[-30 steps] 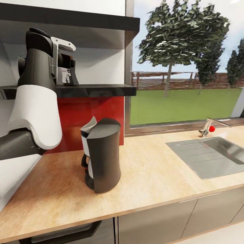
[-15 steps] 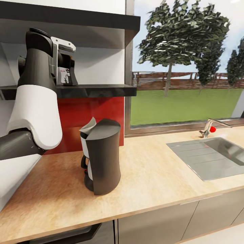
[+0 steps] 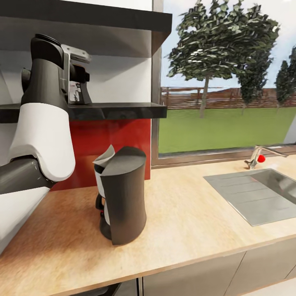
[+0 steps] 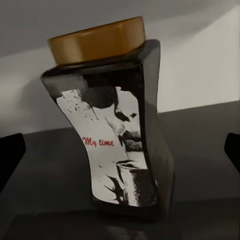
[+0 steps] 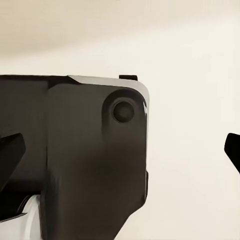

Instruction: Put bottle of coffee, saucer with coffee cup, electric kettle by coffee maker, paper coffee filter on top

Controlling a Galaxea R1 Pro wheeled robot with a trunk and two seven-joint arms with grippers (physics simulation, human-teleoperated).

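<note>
Our left gripper (image 3: 84,88) reaches onto the dark kitchen shelf (image 3: 119,110), its fingers (image 4: 11,155) spread wide on either side of the bottle of coffee (image 4: 117,135), which stands upright on the shelf, not yet grasped. Below, the coffee maker (image 3: 121,195) sits on the wooden countertop (image 3: 185,213) with a paper coffee filter (image 3: 105,158) at its top. Our right gripper's fingers (image 5: 10,150) are likewise parted, holding nothing.
</note>
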